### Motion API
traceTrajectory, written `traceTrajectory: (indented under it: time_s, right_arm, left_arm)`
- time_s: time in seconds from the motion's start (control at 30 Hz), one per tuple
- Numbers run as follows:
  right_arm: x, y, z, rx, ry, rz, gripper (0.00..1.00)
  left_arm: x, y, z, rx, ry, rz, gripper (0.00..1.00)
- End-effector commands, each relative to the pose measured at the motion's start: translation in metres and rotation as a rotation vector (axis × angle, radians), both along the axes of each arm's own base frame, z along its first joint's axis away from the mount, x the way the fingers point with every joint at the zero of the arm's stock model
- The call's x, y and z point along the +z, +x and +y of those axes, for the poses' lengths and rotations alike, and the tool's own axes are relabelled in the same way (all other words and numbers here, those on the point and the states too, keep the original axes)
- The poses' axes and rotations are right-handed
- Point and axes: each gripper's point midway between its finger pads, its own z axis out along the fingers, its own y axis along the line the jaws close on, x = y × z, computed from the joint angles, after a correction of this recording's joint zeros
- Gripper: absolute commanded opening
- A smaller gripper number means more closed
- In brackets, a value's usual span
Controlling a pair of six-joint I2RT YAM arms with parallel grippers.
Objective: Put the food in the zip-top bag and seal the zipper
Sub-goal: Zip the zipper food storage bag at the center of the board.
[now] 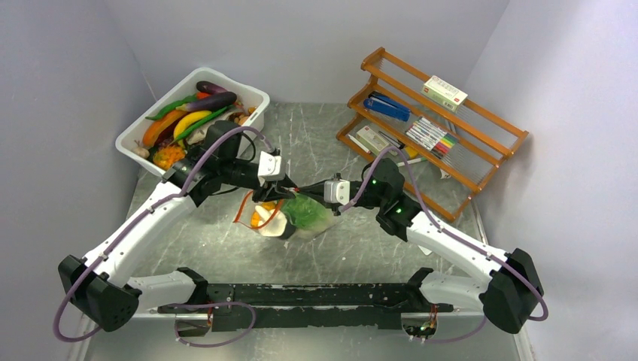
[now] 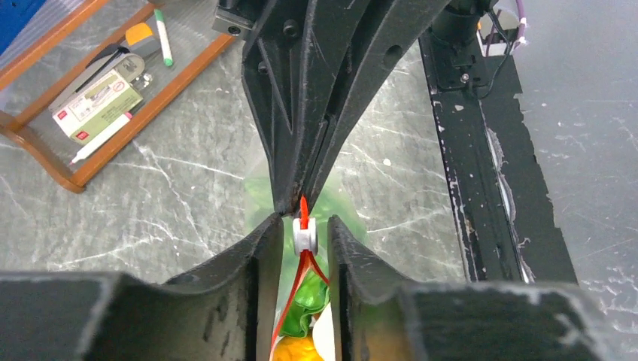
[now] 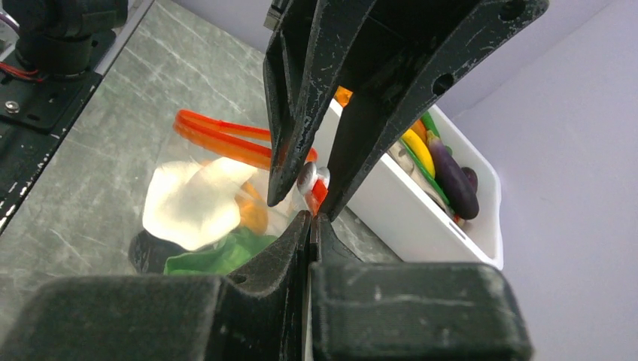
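Observation:
The clear zip-top bag [image 1: 290, 218] lies mid-table with a green lettuce [image 1: 305, 210], an orange fruit [image 1: 259, 218] and a dark piece [image 3: 147, 252] inside, along with a white mushroom-like piece. The orange-red zipper [image 3: 218, 135] gapes along most of the mouth. My right gripper [image 3: 313, 218] is shut on the zipper's end, which shows in the left wrist view [image 2: 301, 203]. My left gripper [image 2: 305, 226] is narrowly open, its jaws astride the white slider [image 2: 304, 237] with small gaps on both sides. Both grippers meet above the bag, left [image 1: 284, 188] and right [image 1: 305, 194].
A white bin [image 1: 256, 94] with more toy vegetables stands at the back left, close behind the bag [image 3: 421, 218]. An orange-brown wooden rack [image 1: 436, 113] with pens and boxes stands at the back right. The black arm rail [image 1: 316, 293] runs along the near edge.

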Motion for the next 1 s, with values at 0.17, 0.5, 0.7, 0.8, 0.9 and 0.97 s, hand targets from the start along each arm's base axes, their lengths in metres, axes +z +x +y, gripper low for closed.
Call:
traceTrajectory:
  time_s: [0.17,0.5,0.7,0.8,0.9,0.97]
  right_arm:
    - [0.014,0.001,-0.004,-0.022,0.047,-0.04,0.0]
    - [0.009,0.003,-0.004,-0.034,0.029,-0.02,0.0]
    - [0.011,0.004,-0.008,-0.061,0.036,0.006,0.02]
    - [0.007,0.005,-0.007,-0.056,-0.004,0.011,0.3]
    - [-0.003,0.011,-0.008,-0.08,-0.038,0.023,0.32]
    - [-0.007,0.011,-0.006,-0.075,-0.044,0.028,0.32]
  left_arm:
    - [0.01,0.003,-0.001,0.019,-0.031,-0.056,0.37]
    - [0.018,0.002,-0.001,0.02,-0.05,-0.073,0.07]
    - [0.019,0.007,0.0,0.071,-0.052,-0.061,0.07]
    - [0.022,0.003,0.0,0.048,-0.059,-0.072,0.07]
    - [0.022,0.003,0.0,0.04,-0.054,-0.076,0.07]
    - [0.022,0.002,-0.001,0.03,-0.055,-0.076,0.07]
